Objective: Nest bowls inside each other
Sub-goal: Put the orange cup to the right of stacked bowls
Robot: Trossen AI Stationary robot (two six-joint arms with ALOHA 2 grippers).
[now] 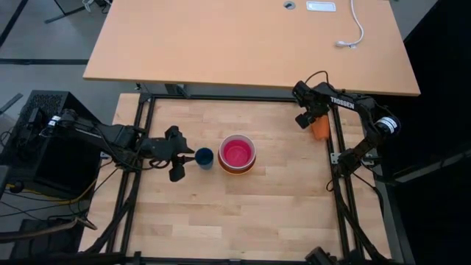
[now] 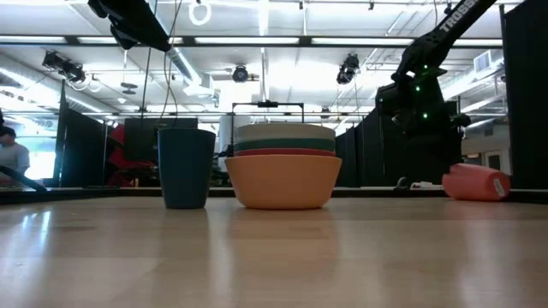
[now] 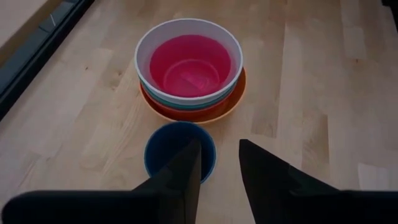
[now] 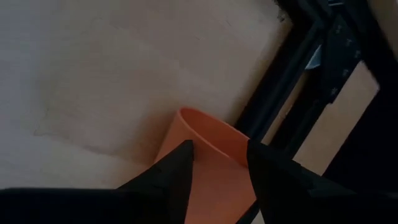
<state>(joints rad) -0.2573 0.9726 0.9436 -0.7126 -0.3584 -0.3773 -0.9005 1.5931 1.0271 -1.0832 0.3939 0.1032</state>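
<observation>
**Bowls stacked at mid-bench, a cup at each arm**

The left gripper [image 1: 179, 156] hangs over the left half of the bench [image 1: 221, 221], just beside the dark blue cup [image 1: 204, 157]. Its jaws stand apart with a narrow gap between them and hold nothing; in the left wrist view one finger [image 3: 186, 171] shows in front of the cup's rim, but the low view has the cup standing upright on the wood by itself, so whether the finger touches it cannot be told.

Just right of the cup, near the middle of the bench, the bowls [image 1: 237, 154] sit nested in one stack. The orange bowl [image 2: 283, 181] is at the bottom, on the wood. The red bowl [image 2: 283, 152] sits in it, then the teal bowl [image 2: 284, 145], then the white bowl [image 2: 284, 133], and the pink bowl [image 3: 190, 65] lies innermost. The stack stands level.

The right gripper [image 1: 313, 118] is at the far right corner of the bench, by the black frame rail [image 1: 335, 147]. Its jaws are apart and straddle the rim end of the orange cup [image 4: 208, 158], which lies on its side against the rail. Whether they touch it cannot be told.
</observation>
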